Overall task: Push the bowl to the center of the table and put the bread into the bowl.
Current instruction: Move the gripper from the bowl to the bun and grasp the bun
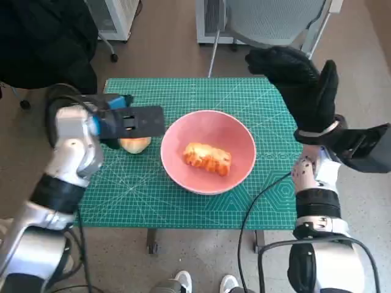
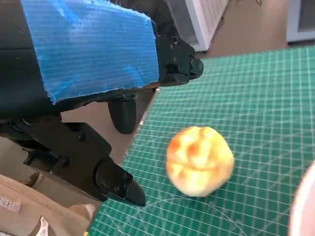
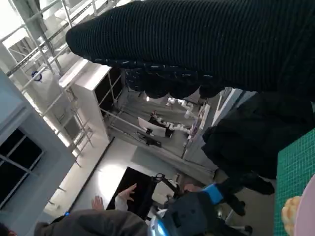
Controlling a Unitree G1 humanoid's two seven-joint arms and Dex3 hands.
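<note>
Sitting near the middle of the green cutting mat (image 1: 256,189), the pink bowl (image 1: 208,122) is holding a golden, glazed piece of bread (image 1: 208,157) on its floor. A second, round bread roll (image 1: 135,144) is lying on the mat at about nine o'clock from the bowl, just beside its rim but apart from it; in the left wrist view the same roll (image 2: 199,160) is resting alone on the mat, close to the mat's edge.

The left hand (image 1: 131,120) is hovering over that roll, reaching in from nine o'clock, its blue-taped back facing up. In the left wrist view the hand (image 2: 93,88) is holding nothing: its black fingers (image 2: 120,184) are standing apart and clear of the roll.

The right hand (image 1: 299,85) is hanging raised at about two o'clock from the bowl, over the mat's far right corner, well apart from the bowl and both breads. Its gloved fingers are stretching outward and are gripping nothing.

Beyond the table, at twelve o'clock, the base of a grey office chair (image 1: 269,21) is showing on the floor, and a pair of white shoes (image 1: 204,282) is standing at six o'clock.
</note>
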